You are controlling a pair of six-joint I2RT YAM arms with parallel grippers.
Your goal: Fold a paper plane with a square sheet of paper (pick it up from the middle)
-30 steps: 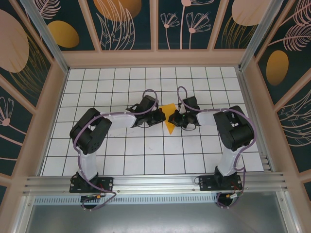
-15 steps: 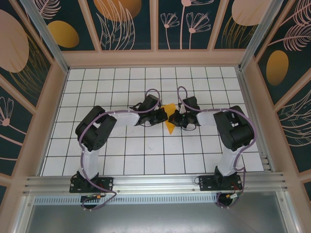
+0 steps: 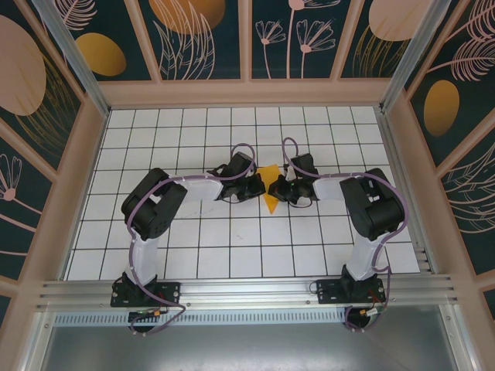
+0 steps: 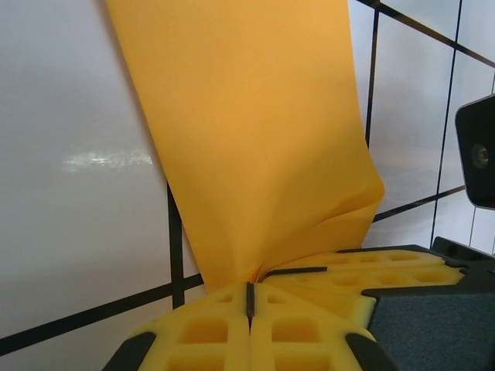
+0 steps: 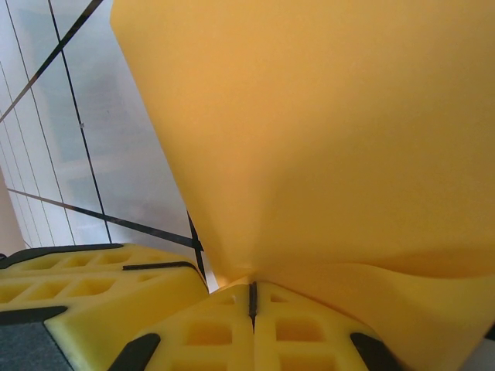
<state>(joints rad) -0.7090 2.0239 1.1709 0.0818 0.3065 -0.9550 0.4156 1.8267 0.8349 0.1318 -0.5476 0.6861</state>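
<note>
Yellow foam pads (image 4: pixel 224 305) of the left gripper (image 4: pixel 249 297) press tight together, pinching one edge of the folded orange paper (image 4: pixel 255 139). The right gripper (image 5: pixel 252 297) clamps the opposite edge the same way. Beyond them lies the white gridded tabletop (image 4: pixel 77 116). From above, the paper sits mid-tabletop, left gripper at its 9 o'clock, right gripper at 3 o'clock, point toward 6 o'clock.

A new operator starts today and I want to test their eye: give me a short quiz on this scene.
1. True or false: the left gripper is shut on the orange-yellow paper.
2. In the top view, the paper is: A) between the two grippers; B) beside the left arm's base; C) against the back wall.
3. Fill in: the right gripper has its jaws ___ on the paper.
Key: 1 true; 2 A; 3 shut.
</note>
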